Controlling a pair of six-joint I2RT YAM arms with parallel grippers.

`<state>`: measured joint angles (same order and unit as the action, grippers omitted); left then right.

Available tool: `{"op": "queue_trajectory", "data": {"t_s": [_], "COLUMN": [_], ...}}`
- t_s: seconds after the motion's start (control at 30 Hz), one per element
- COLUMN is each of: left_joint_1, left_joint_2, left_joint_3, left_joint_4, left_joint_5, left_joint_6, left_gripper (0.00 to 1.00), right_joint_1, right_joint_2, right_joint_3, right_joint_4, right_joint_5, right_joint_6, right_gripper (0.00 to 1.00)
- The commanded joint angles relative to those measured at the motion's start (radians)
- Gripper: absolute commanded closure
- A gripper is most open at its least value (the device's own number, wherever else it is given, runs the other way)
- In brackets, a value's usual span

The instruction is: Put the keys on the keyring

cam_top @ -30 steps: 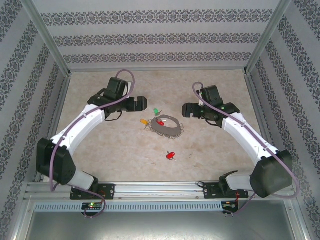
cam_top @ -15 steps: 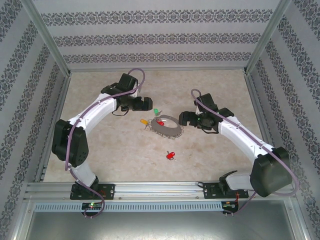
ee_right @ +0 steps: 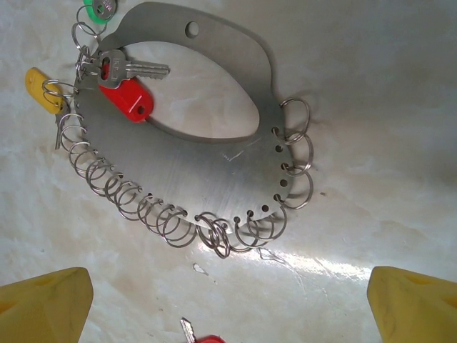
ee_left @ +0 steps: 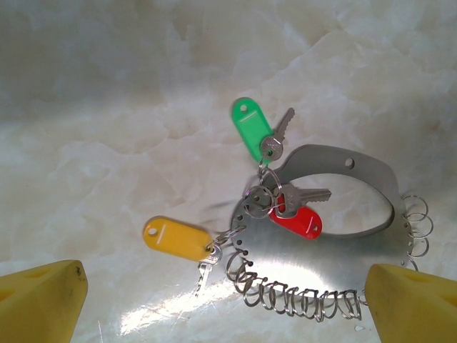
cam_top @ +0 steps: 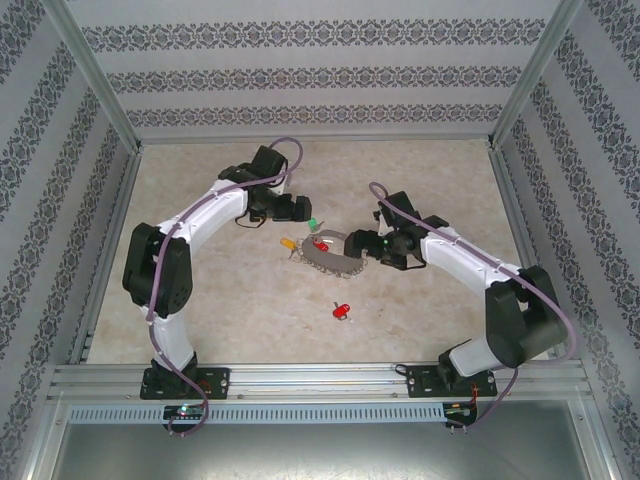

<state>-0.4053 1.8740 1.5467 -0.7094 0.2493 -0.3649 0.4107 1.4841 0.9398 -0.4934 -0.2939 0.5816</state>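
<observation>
The keyring (cam_top: 333,258) is a flat grey metal loop edged with many small wire rings, lying mid-table. In the left wrist view a green-tagged key (ee_left: 251,128), a red-tagged key (ee_left: 296,218) and a yellow-tagged key (ee_left: 177,238) hang on rings at one end of the keyring (ee_left: 335,246). Another red-tagged key (cam_top: 341,311) lies loose nearer the arms, its tip at the bottom edge of the right wrist view (ee_right: 203,337). My left gripper (cam_top: 297,208) hovers open just behind the green key. My right gripper (cam_top: 362,245) stands open over the keyring's right end (ee_right: 193,161). Neither holds anything.
The marbled tabletop (cam_top: 220,290) is walled by patterned panels and aluminium posts (cam_top: 95,85). A metal rail (cam_top: 320,380) with both arm bases runs along the near edge.
Both arms have swung inward toward the keyring: the left gripper moved right toward the green key, the right gripper moved left and down over the ring's right end. Keys and keyring have not moved.
</observation>
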Motion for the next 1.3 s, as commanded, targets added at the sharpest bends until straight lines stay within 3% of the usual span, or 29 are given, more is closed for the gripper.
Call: {"op": "queue_trajectory", "data": {"t_s": [0.0, 0.67, 1.27], "left_joint_1": [-0.011, -0.048, -0.049], "left_joint_2": [0.031, 0.159, 0.105], "left_joint_3": [0.05, 0.127, 0.014], "left_joint_4": [-0.035, -0.078, -0.078], "left_joint_5": [-0.033, -0.158, -0.181], "left_joint_6": [0.035, 0.065, 0.037], "left_gripper": [0.0, 0.0, 0.0], "right_joint_1": [0.012, 0.031, 0.029], "right_joint_2": [0.036, 0.197, 0.36], "right_joint_3": [0.027, 0.065, 0.182], "right_joint_4": [0.029, 0.089, 0.122], "right_joint_5": [-0.037, -0.1, -0.123], "right_joint_6": [0.019, 0.039, 0.028], "right_gripper": [0.02, 0.02, 0.02]}}
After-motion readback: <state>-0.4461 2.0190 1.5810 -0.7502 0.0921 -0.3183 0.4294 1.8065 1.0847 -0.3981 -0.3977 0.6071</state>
